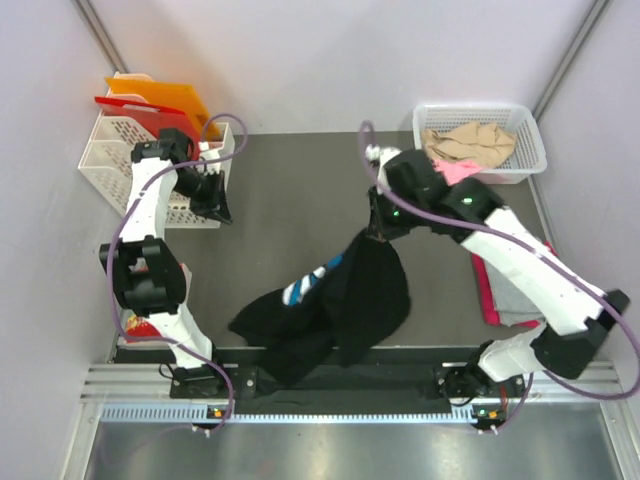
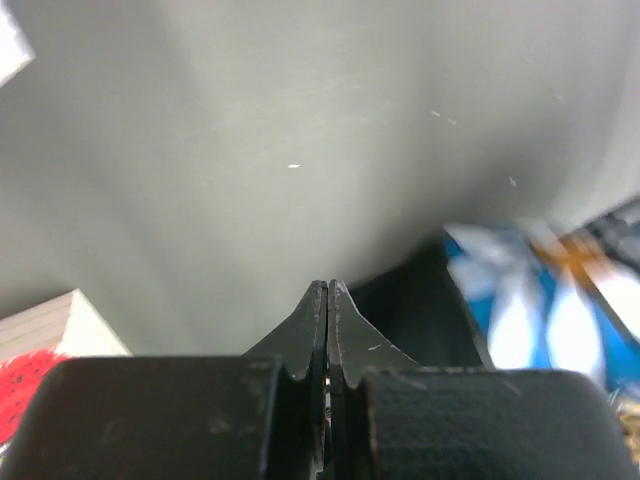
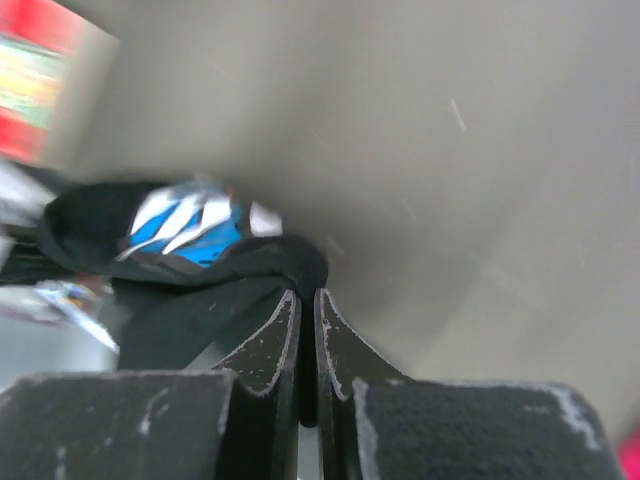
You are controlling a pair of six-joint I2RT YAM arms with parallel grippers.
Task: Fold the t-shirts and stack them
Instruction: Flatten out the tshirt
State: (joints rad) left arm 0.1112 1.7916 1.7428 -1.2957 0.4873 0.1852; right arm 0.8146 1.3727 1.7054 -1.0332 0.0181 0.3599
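One grey surface (image 1: 290, 190) is carrying most of a large black t-shirt (image 1: 350, 300), which is sprawling from the centre toward the lower middle of the frame. Its upper end is being held up, likely so the cloth hangs straight for folding. At upper right, the basket (image 1: 530, 160) is holding a beige shirt (image 1: 470, 140). The right gripper (image 3: 308, 297) is pinching the black cloth tightly. The left gripper (image 2: 327, 292), at upper left, is sitting closed on nothing.

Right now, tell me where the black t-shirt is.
Top view, centre: the black t-shirt hangs from the right arm's jaws, trailing toward the near edge.
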